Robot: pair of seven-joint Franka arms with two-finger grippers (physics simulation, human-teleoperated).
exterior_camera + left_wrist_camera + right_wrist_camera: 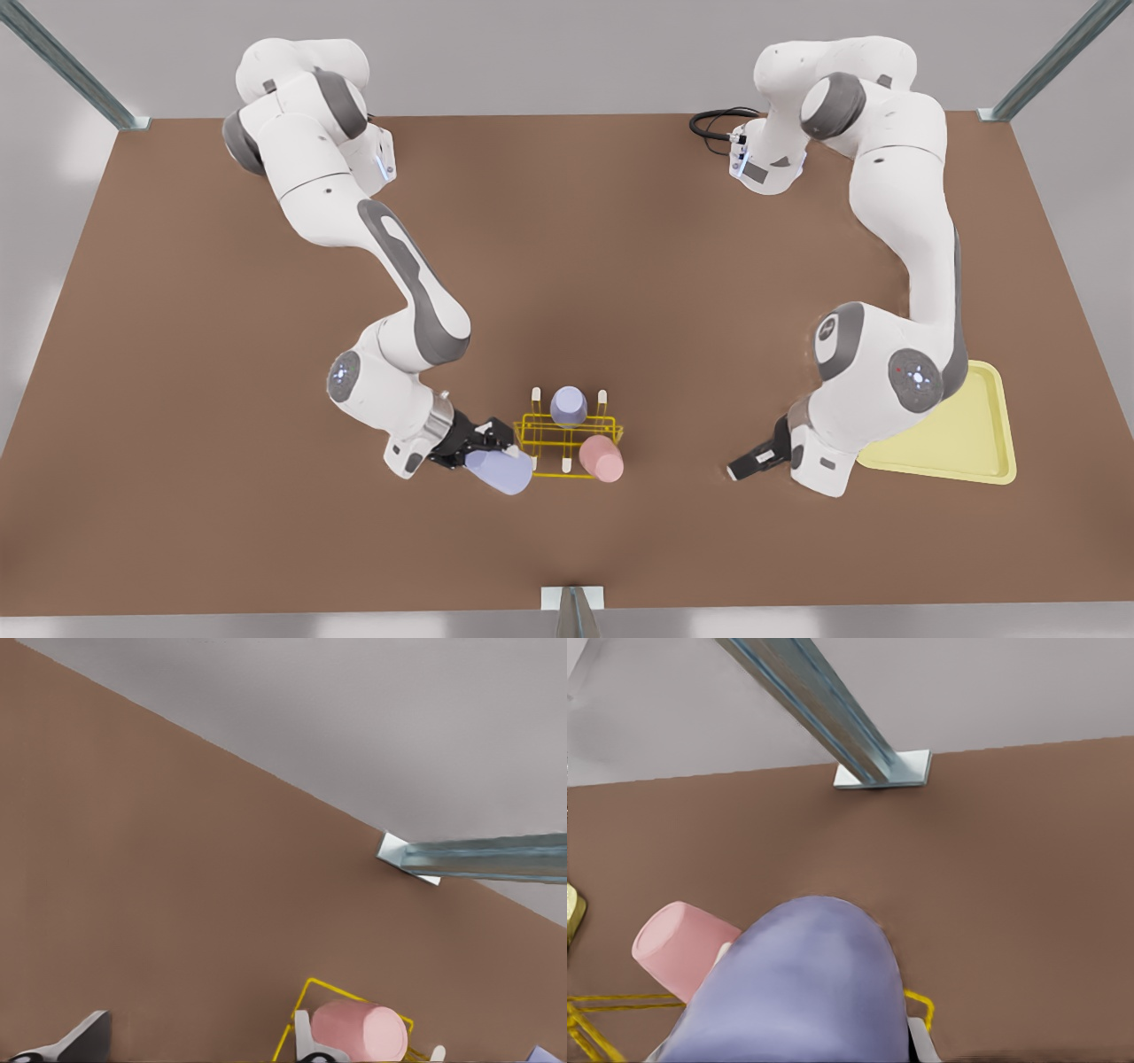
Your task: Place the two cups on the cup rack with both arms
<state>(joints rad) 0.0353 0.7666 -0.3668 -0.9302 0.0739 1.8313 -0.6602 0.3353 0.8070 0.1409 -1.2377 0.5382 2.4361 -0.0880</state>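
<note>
Honestly, the right gripper (485, 450) is clamping the pale lavender tapered tumbler (501, 470), probably light and slick, by its sidewall beside the yellow wire-frame rack (567, 432), while the left gripper (746, 462) is waiting near the flat pale-yellow tray (974, 443).

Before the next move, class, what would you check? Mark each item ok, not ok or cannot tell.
1. Right hand gripping the lavender cup: ok.
2. Lavender cup seated on the cup rack: not ok. It is tilted at the rack's end on the front view's left.
3. Pink cup on the rack: ok.
4. Left hand open and away from the rack: ok.
5. Lavender cup's mouth lined up with the rack: cannot tell.
</note>
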